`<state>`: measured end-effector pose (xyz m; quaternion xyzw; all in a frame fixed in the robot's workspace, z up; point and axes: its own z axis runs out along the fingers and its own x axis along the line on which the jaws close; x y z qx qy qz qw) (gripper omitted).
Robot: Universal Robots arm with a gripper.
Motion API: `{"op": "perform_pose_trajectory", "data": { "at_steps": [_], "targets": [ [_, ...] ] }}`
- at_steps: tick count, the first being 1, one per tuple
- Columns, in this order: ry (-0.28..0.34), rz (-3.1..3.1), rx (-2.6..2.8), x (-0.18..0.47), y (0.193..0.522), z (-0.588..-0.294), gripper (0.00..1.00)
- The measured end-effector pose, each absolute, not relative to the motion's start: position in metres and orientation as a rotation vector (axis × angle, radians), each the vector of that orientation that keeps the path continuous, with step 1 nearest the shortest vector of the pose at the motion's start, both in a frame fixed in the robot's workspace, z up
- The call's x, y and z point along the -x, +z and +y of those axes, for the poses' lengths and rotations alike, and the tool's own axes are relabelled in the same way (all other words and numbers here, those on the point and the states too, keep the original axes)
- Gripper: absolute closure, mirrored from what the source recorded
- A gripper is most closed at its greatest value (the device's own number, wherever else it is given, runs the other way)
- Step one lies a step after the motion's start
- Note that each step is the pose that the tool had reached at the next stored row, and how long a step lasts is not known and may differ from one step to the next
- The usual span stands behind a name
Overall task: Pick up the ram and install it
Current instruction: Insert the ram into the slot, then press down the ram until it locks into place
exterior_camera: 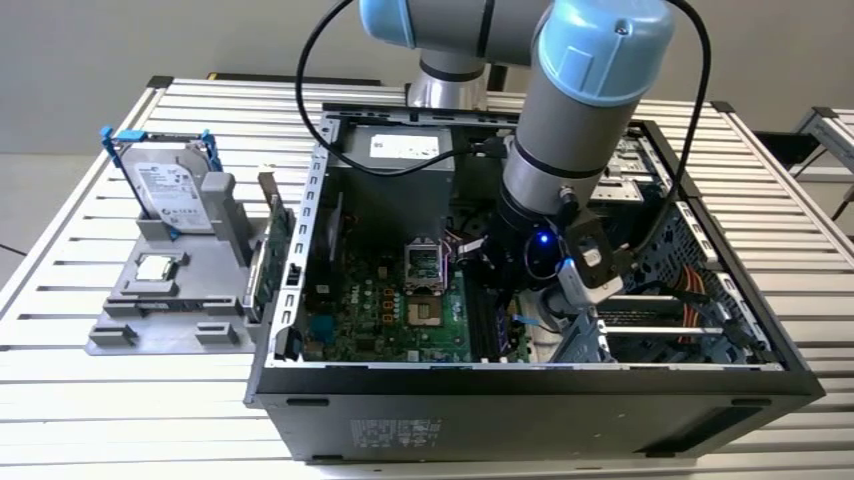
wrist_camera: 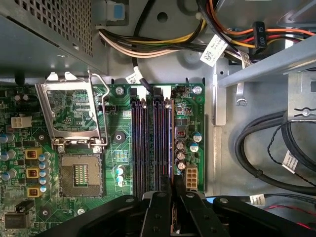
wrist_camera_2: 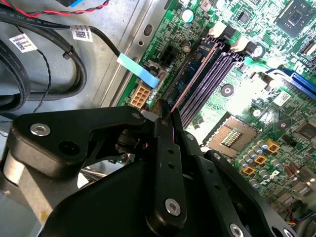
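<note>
My gripper [exterior_camera: 518, 305] is down inside the open computer case [exterior_camera: 534, 385], over the motherboard's memory slots [wrist_camera: 140, 143]. Both wrist views show its black fingers [wrist_camera_2: 165, 148] pressed together on the ram [wrist_camera_2: 186, 88], so the gripper [wrist_camera_2: 165, 112] is shut on it. I see the ram only edge-on, as a thin dark strip. It runs in line with the outermost slot [wrist_camera: 171, 143], the one beside the white connector [wrist_camera: 190, 176]. Between the fingertips of the gripper [wrist_camera: 172, 186] the strip meets that slot. Whether it is seated I cannot tell.
An open processor socket [wrist_camera: 79, 180] with its raised metal frame [wrist_camera: 71, 116] lies beside the slots. Black cables [wrist_camera: 266, 148] and a wire bundle [wrist_camera: 163, 42] run along the case wall. Outside the case, a grey fixture [exterior_camera: 167, 320] holds a hard drive [exterior_camera: 174, 195] and a green card [exterior_camera: 274, 255].
</note>
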<state>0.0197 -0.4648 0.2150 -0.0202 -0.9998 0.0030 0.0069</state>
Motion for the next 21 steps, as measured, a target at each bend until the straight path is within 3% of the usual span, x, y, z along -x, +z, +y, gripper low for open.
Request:
{"op": "perform_pose_trajectory", "data": {
  "at_steps": [21],
  "targets": [
    [0.01, -3.127, 0.039, -0.0195, 0.2152, -0.4667, 1.0]
  ]
}}
